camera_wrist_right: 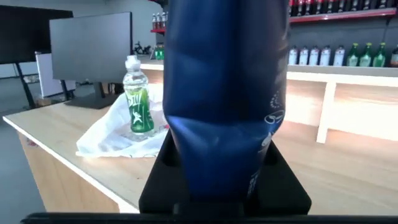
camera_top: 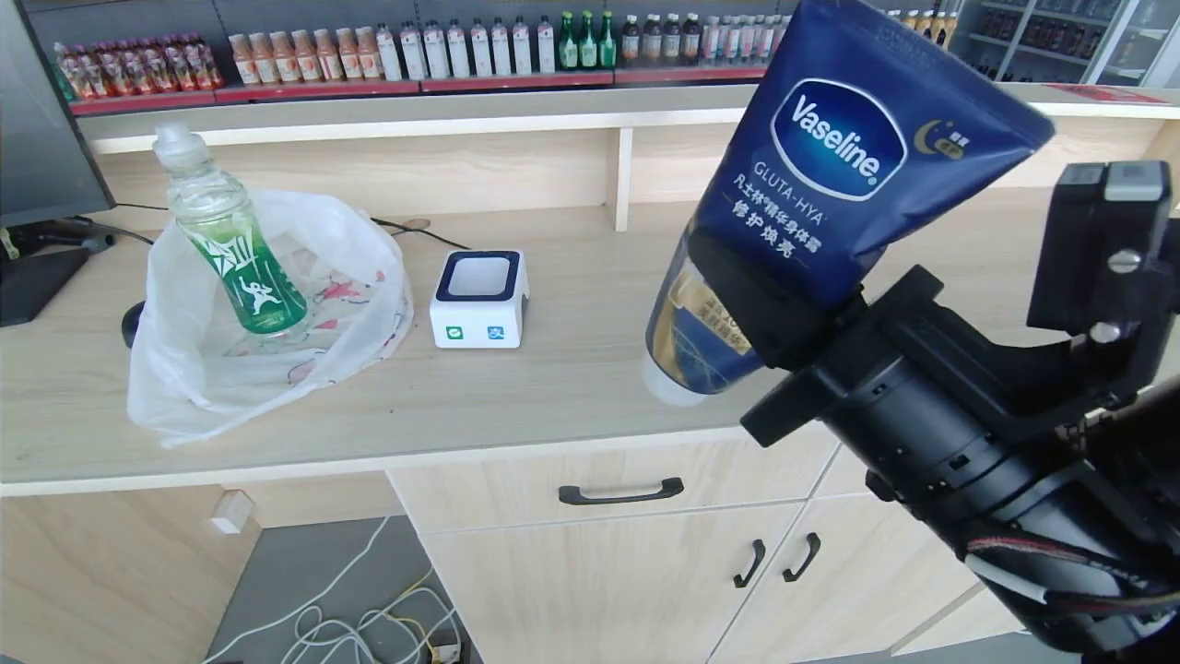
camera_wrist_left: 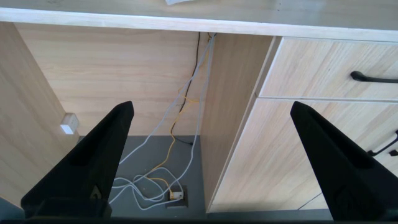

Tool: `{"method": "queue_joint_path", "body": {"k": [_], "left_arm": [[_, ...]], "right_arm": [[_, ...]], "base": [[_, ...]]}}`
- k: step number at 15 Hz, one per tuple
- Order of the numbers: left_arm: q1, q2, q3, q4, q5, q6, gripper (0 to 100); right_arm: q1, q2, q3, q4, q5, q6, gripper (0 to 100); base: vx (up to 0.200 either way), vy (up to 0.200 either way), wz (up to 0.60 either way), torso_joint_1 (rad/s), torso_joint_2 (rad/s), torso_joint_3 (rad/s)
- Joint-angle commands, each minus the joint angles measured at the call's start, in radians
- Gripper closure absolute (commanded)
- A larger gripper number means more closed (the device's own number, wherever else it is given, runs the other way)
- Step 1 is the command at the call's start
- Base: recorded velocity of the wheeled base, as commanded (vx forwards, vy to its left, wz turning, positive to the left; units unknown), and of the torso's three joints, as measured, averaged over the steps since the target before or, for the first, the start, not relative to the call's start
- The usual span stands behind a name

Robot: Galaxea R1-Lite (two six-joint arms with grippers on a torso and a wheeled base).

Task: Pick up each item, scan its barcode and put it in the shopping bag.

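On the pale wooden counter (camera_top: pixel 572 369), far left of the right gripper (camera_top: pixel 765 314), a translucent white plastic shopping bag (camera_top: pixel 184 387) holds an upright green-labelled clear bottle (camera_top: pixel 235 249), a white square scanner box (camera_top: pixel 479 300) nearer — the gripper clamps a blue plastic tube (camera_top: pixel 830 157) low on its body, likely light and squashy, its long axis tilted — cap down-left.

White lettering on blue tube (camera_top: pixel 834 198)

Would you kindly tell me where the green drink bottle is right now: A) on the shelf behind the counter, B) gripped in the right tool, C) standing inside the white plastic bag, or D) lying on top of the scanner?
C: the green bottle stands upright inside the open white bag, left of the scanner, while the right tool grips the blue tube instead.
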Motion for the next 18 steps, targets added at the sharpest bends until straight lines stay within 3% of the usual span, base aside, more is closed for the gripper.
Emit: {"method": "queue_joint_path", "body": {"k": [1, 4, 6, 14, 18], "left_arm": [[-0.001, 0.0, 0.0, 0.0, 0.0, 0.0, 0], [0.001, 0.0, 0.0, 0.0, 0.0, 0.0, 0], [0.001, 0.0, 0.0, 0.0, 0.0, 0.0, 0], [-0.001, 0.002, 0.0, 0.0, 0.0, 0.0, 0], [-0.001, 0.002, 0.0, 0.0, 0.0, 0.0, 0]], "right_arm": [[-0.15, 0.046, -0.007, -0.001, -0.002, 0.057, 100], [-0.252, 0.066, -0.027, -0.001, -0.005, 0.09, 100], [-0.273, 0.091, -0.03, -0.001, -0.006, 0.091, 100], [-0.288, 0.117, -0.064, -0.001, -0.014, 0.093, 100], [-0.287, 0.111, -0.047, -0.001, -0.014, 0.093, 100]], "base": [[0.0, 0.0, 0.0, 0.0, 0.0, 0.0], [0.0, 0.0, 0.0, 0.0, 0.0, 0.0], [0.0, 0.0, 0.0, 0.0, 0.0, 0.0], [0.0, 0.0, 0.0, 0.0, 0.0, 0.0], [0.0, 0.2, 0.0, -0.001, 0.0, 0.004]]}}
